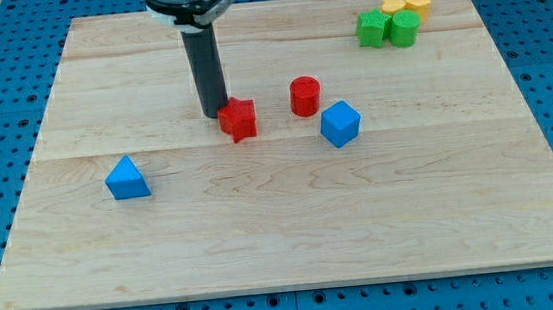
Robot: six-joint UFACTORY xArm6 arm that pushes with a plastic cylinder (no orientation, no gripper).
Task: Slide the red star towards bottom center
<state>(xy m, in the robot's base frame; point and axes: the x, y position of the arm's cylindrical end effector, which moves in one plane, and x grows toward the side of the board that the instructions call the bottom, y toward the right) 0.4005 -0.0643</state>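
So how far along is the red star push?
Done: my tip sits against the red star on its upper-left side. In hand: the push itself. Left: nearly all the travel, since the star lies above the board's middle, near the red cylinder, far from the bottom edge of the board.

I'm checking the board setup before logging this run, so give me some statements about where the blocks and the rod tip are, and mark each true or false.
1. My tip sits right beside the red star, on its upper left. True.
2. The red cylinder lies to the view's left of the red star. False: it lies to the star's right.
3. The blue triangular block is near the board's left edge. True.
4. The green blocks are at the view's bottom left. False: they sit at the top right, beside the yellow blocks.
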